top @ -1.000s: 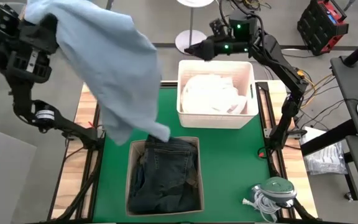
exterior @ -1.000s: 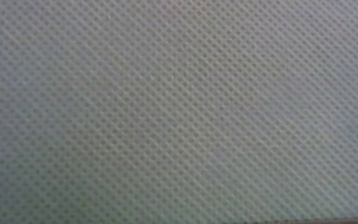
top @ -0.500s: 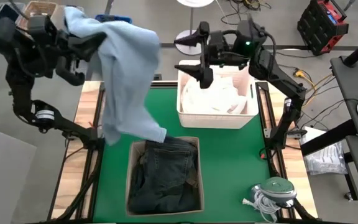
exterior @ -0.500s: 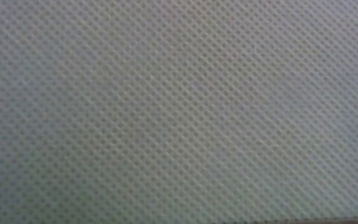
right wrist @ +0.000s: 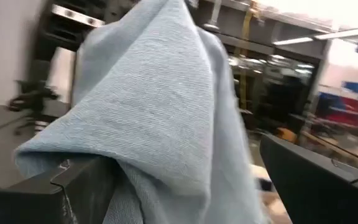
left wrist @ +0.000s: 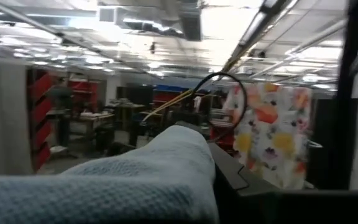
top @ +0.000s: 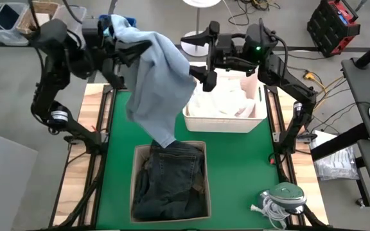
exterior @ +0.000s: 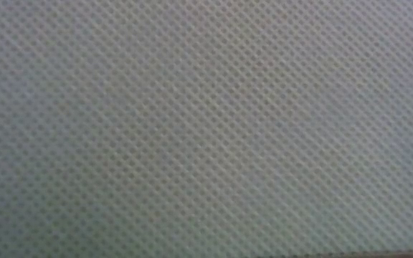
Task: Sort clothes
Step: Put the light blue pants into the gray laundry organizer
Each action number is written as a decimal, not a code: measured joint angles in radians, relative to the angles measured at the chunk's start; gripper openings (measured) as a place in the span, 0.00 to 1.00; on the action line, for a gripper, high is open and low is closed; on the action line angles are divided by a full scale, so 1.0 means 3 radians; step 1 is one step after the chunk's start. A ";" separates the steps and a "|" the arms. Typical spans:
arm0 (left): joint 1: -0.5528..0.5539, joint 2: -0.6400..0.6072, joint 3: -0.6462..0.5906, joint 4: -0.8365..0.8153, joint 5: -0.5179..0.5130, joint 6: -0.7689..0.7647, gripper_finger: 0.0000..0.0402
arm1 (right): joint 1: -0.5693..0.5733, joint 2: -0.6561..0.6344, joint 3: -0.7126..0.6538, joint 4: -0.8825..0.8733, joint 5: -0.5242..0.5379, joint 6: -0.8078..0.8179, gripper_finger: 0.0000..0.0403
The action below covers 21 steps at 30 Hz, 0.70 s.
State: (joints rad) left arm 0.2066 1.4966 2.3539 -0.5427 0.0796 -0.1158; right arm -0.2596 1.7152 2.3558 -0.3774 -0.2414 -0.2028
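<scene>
light blue shirt [top: 156, 80] hangs in the air over the far left part of the counter [top: 236, 160], its lower tip trailing down to the far rim of the cardboard box [top: 133, 186], touching or just above the dark denim jeans [top: 172, 179] that fill it. left end effector [top: 117, 38] is raised beyond the far left corner, clenched on the shirt's upper end; its wrist view shows the cloth bunched over one finger. right end effector [top: 205, 54] is lifted over the far edge, just beside the shirt's right fold, fingers spread wide with the cloth lying across one finger [right wrist: 48, 193] in its wrist view; not yet closed on it, as far as can be judged. white bin [top: 223, 122] near the far right corner holds white pieces [top: 220, 96]. low view is wholly covered by a woven surface and gives nothing.

risks: the shirt hangs from one grasp only, so a slip there would drop it across both containers. the trailing tip may catch the box rim or drag the jeans if lifted sideways. a right closure on a loose fold alone could pull free.
</scene>
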 joint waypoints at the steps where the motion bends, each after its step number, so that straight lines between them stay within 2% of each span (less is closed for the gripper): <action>1: 0.0001 0.0005 0.0000 -0.0003 -0.0056 -0.0001 0.00 | 0.0000 -0.0011 0.0000 -0.0020 0.0080 0.0003 0.91; 5: 0.0002 -0.0063 0.0000 -0.0102 -0.0442 0.0032 0.00 | -0.0004 -0.0159 -0.0004 -0.0113 0.0325 -0.0024 0.91; 8: 0.0003 -0.0140 0.0004 -0.0217 -0.0809 0.0046 0.00 | -0.0002 -0.0294 0.0005 -0.0146 0.0363 0.0032 0.91; 10: 0.0005 -0.0156 0.0004 -0.0248 -0.0879 0.0053 0.00 | 0.0024 -0.0326 0.0008 -0.0195 0.0369 0.0105 0.91; 14: 0.0004 -0.0137 0.0000 -0.0249 -0.0862 0.0055 0.00 | 0.0079 -0.0265 0.0003 -0.0283 0.0364 0.0252 0.91; 17: 0.0004 -0.0106 0.0001 -0.0204 -0.0701 0.0039 0.00 | 0.0097 -0.0164 -0.0001 -0.0295 0.0371 0.0328 0.91; 21: 0.0003 -0.0074 0.0001 -0.0015 -0.0268 -0.0059 0.00 | 0.0076 -0.0048 -0.0001 -0.0285 0.0764 0.0438 0.91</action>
State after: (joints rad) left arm 0.2075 1.4744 2.3543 -0.5471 -0.0009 -0.1334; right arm -0.2369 1.7009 2.3554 -0.4628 -0.0121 -0.0715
